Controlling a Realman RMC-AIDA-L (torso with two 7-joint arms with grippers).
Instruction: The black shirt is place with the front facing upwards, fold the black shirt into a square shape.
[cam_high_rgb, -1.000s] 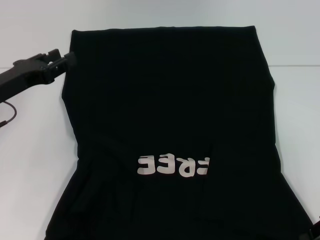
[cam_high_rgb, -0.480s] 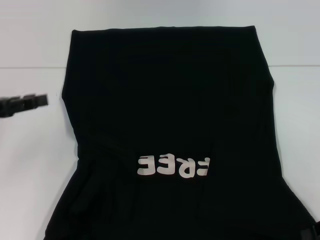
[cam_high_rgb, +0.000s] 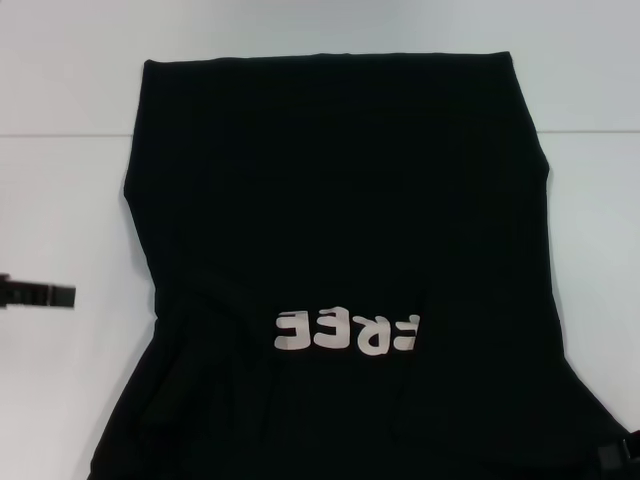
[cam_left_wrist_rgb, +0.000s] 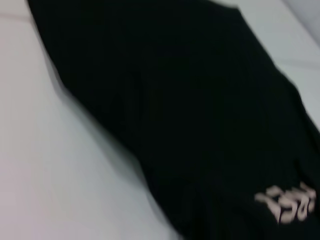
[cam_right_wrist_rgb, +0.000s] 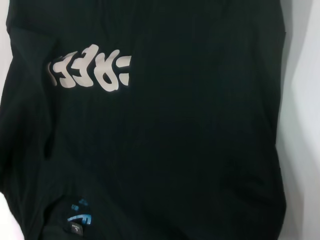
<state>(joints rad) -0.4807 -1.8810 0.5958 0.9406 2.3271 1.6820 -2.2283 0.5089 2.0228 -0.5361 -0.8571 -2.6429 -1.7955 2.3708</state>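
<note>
Here the black shirt (cam_high_rgb: 340, 230) lies flat, lettering up; left hand (cam_high_rgb: 40, 293) grip unclear.

You see only a thin black tip of the left end effector (cam_high_rgb: 40, 293). The right end effector (cam_high_rgb: 622, 455) shows a black corner with a pale mark.

White block letters "FREE" (cam_high_rgb: 350, 332) stand upside down on the black shirt (cam_high_rgb: 340, 180).

Left claw (cam_high_rgb: 40, 293) low at left edge, fingers level. Right claw (cam_high_rgb: 622, 455) barely visible, bottom-right corner.
</note>
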